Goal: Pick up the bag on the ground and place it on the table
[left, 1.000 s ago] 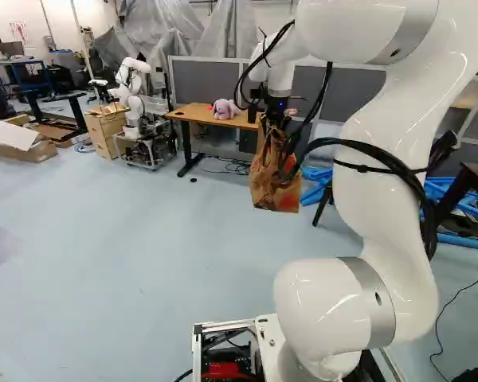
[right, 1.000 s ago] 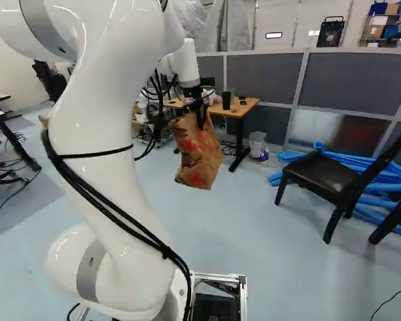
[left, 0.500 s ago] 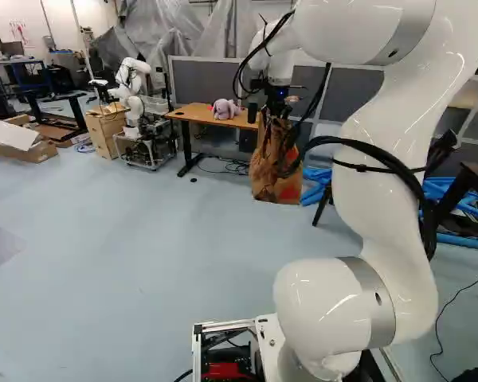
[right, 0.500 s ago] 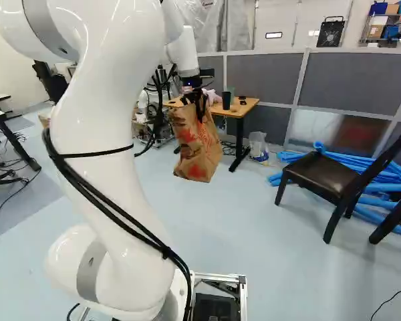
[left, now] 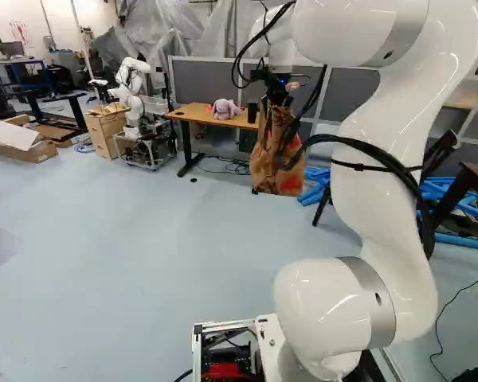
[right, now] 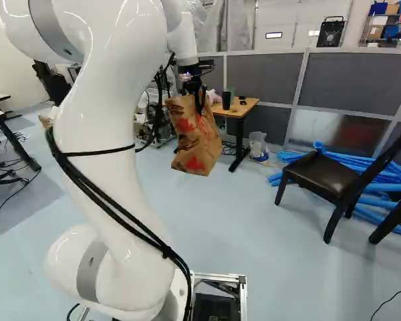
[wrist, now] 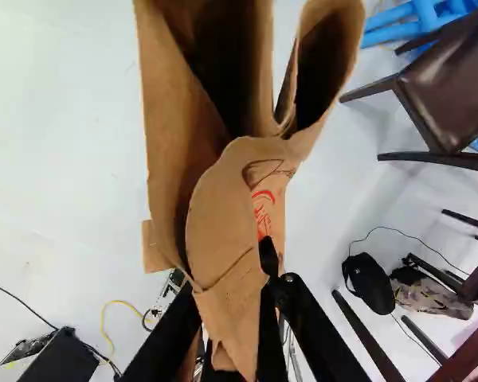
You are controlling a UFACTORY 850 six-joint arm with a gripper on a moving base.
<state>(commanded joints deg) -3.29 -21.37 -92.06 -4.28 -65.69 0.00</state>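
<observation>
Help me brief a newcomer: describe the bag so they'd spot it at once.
Follow the big white arm from the foot of the right base view to its far end. The brown paper bag hangs there in the jaws. Unlike the wooden table behind, it is crumpled and bears red marks.

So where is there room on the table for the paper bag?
The wooden table has a bare patch between its left end in the left base view and the stuffed toy. The other end is crowded: a black cup stands there, with small dark things beside it.
</observation>
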